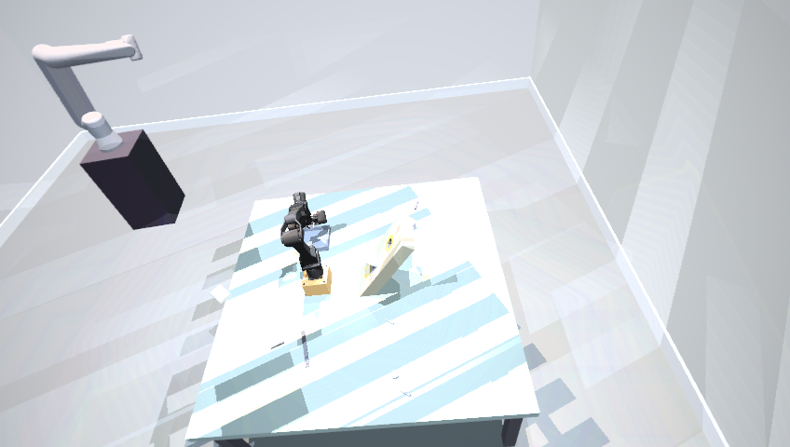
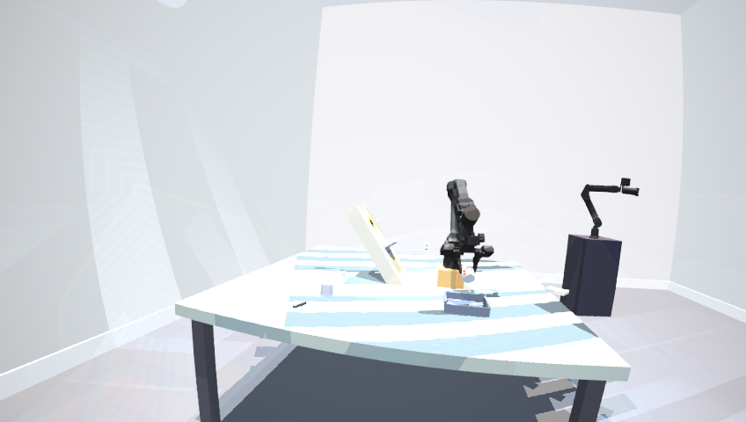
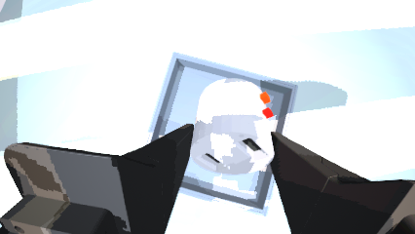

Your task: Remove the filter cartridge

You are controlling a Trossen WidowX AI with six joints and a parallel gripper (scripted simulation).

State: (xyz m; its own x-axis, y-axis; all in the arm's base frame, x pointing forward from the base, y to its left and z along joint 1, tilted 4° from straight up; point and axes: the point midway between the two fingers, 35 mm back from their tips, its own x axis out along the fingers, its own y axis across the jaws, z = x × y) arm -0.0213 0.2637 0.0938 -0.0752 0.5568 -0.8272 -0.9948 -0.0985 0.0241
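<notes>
Both jaws of the gripper stand about half open and are closed on the filter cartridge, which fills the gap between them in the middle of the wrist view; one dark finger presses its left side and the other presses its right side. On its near face I can see the two narrow slots, and two small orange-red marks sit at its upper right. The cartridge hangs above the tray, whose grey-blue rim frames it from behind (how high above the floor it is, I cannot tell from this view). In the exterior view the tray lies right of centre on the table, and the tilted service panel stands well apart to the left. I judge the cartridge to be stiff and rather light, with a smooth round wall that may slip or roll. The present hold across the wall looks sensible. When it is released it could roll, so it should be set low.
</notes>
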